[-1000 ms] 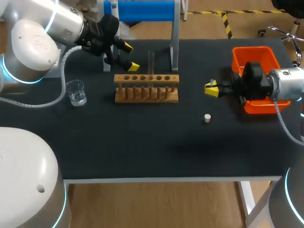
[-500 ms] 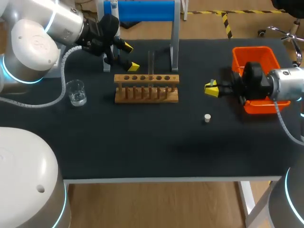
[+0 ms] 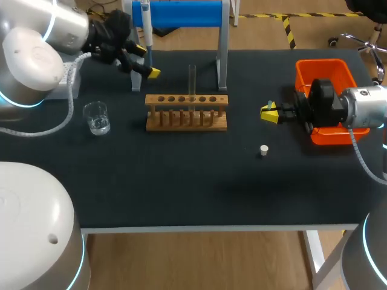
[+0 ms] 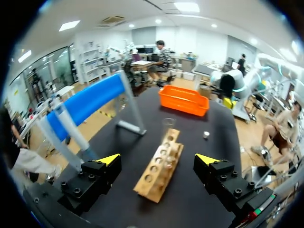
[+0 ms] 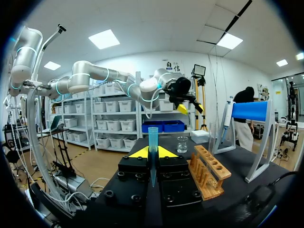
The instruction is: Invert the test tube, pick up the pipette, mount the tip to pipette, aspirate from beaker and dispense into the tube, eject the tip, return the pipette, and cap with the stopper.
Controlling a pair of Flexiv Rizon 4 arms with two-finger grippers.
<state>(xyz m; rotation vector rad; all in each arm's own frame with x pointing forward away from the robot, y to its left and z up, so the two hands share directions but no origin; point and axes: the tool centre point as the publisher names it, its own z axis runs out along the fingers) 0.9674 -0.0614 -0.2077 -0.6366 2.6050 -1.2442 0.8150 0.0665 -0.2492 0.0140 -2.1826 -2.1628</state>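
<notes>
Dark table [image 3: 199,193], read from left to right. A glass beaker [image 3: 97,116] holding clear liquid stood near the left edge. Farther back, the left gripper [image 3: 147,61] hung over the far left of the table, its fingers spread wide and empty; in its wrist view [image 4: 157,158] the wooden rack lay ahead, between the spread fingers. The pipette [image 3: 146,24] hung on the blue stand [image 3: 184,13], just beside that gripper. The wooden rack [image 3: 186,112] sat at centre, with the test tube [image 3: 192,75] standing upright in one of its holes. The white stopper [image 3: 263,149] lay alone on the table, right of the rack and nearer than it. The right gripper [image 3: 269,112] hovered just beyond the stopper, its fingers pressed on a blue pipette tip [image 5: 152,142]. The orange bin [image 3: 323,75] stood at the far right, partly behind the right arm
</notes>
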